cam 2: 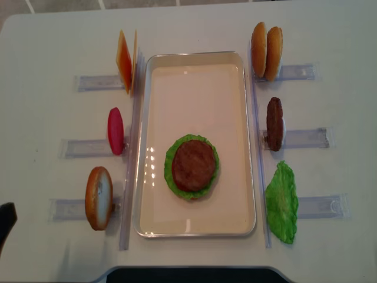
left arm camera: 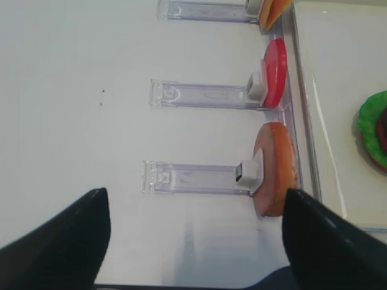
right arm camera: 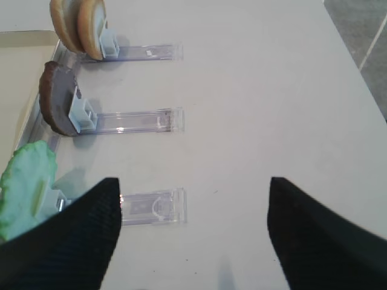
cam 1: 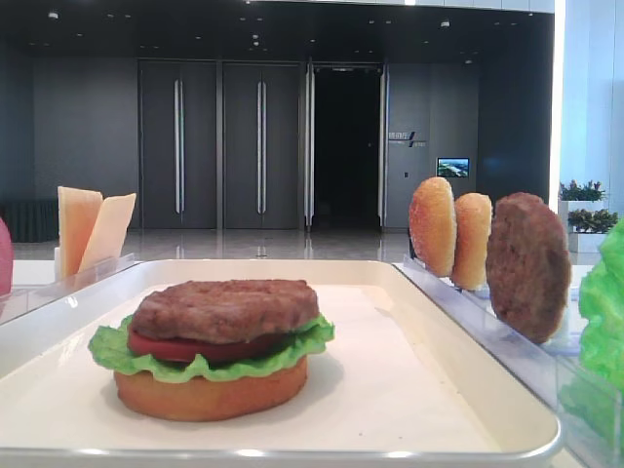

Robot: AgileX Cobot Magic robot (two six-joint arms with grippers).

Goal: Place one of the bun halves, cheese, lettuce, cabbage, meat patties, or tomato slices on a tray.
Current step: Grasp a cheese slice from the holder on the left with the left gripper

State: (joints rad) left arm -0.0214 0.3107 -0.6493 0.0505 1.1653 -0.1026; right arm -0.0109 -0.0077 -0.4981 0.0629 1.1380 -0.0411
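Low front view: my stacked burger hides its tomato slice (cam 1: 190, 348) almost wholly, a red band showing between lettuce (cam 1: 210, 356) and patty (cam 1: 226, 309). A pink-red shape (cam 1: 4, 256) is cut by the left edge; a green leaf (cam 1: 604, 302) by the right edge. The wall sign (cam 1: 400, 138) is too small to read.

Overhead view: my left end effector (cam 2: 6, 219) shows only as a dark sliver at the left edge; the patty covers the layers beneath.

Wrist views: my fingers (right arm camera: 66, 241) (left arm camera: 57, 241) are cropped by the bottom edge. The cheese (left arm camera: 270, 12) is cut by the top edge, the stacked burger (left arm camera: 373, 130) by the right.
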